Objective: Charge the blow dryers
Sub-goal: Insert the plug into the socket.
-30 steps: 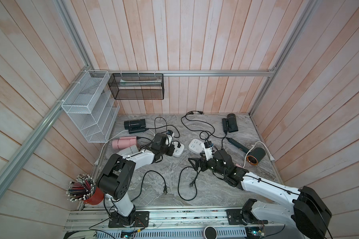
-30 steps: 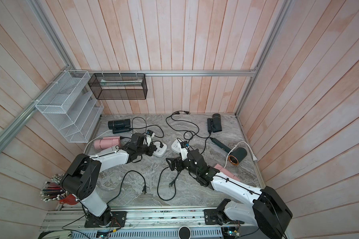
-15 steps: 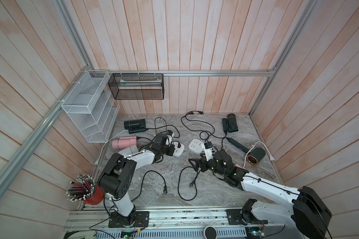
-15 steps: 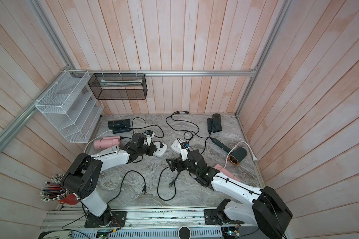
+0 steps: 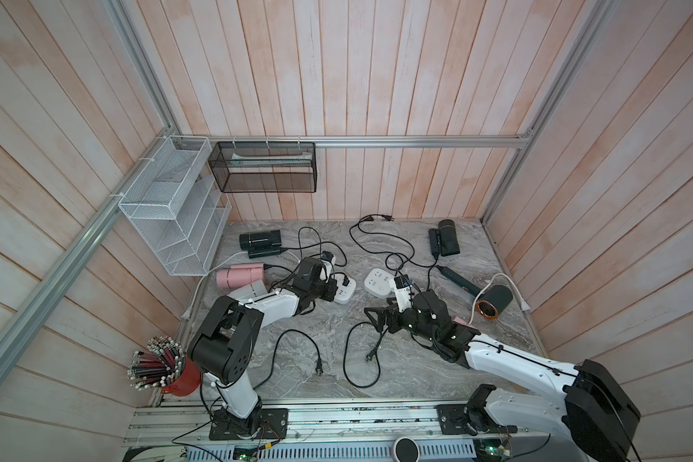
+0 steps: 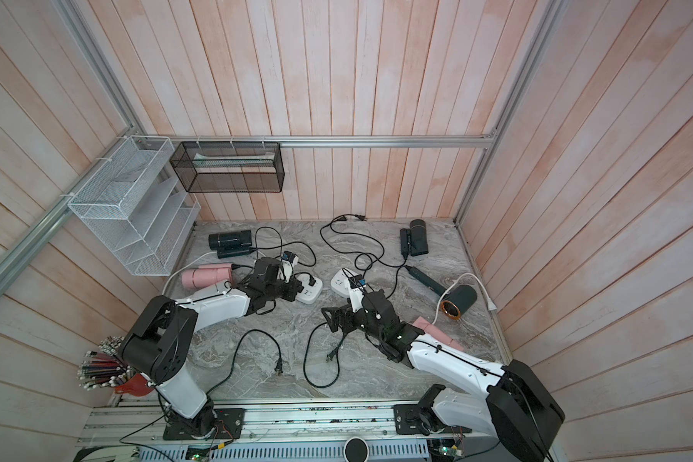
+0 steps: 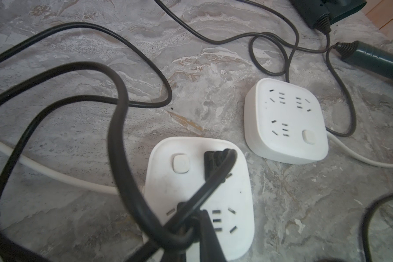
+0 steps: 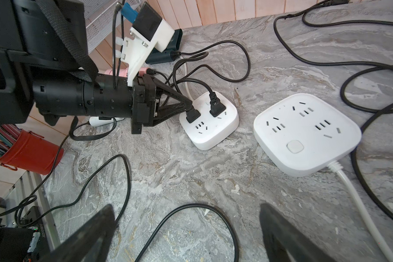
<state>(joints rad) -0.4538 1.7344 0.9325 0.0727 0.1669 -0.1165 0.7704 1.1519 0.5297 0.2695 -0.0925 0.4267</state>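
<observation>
My left end effector (image 8: 191, 109) is closed tight on a black plug (image 8: 192, 116) seated in the plugged power strip (image 8: 210, 133), a white square block lying on the grey marble worktop (image 8: 191, 172). A second plug (image 8: 217, 110) stands in the socket next to it, and their black cords (image 7: 120, 127) loop away over the strip's far edge.

My right end effector (image 5: 373, 320) is spread as wide as it goes and holds nothing. It hangs low over the worktop on the near side of the strip, toward my base, above a loose cord loop (image 8: 191, 205).

Just beside the strip, on my right, lies a second power strip (image 5: 379, 282) with all its sockets bare.

The blow dryers are scattered around the strip. To its left lie a pink one (image 5: 239, 276) and a light grey one (image 5: 255, 289), touching each other, the grey one partly under my left arm. Behind them, farther from the strip, is a black one (image 5: 260, 239). Well to the right of the strip, past the second one, lie another black dryer (image 5: 445, 237) and a dark one with a copper-ringed mouth (image 5: 493, 303).
</observation>
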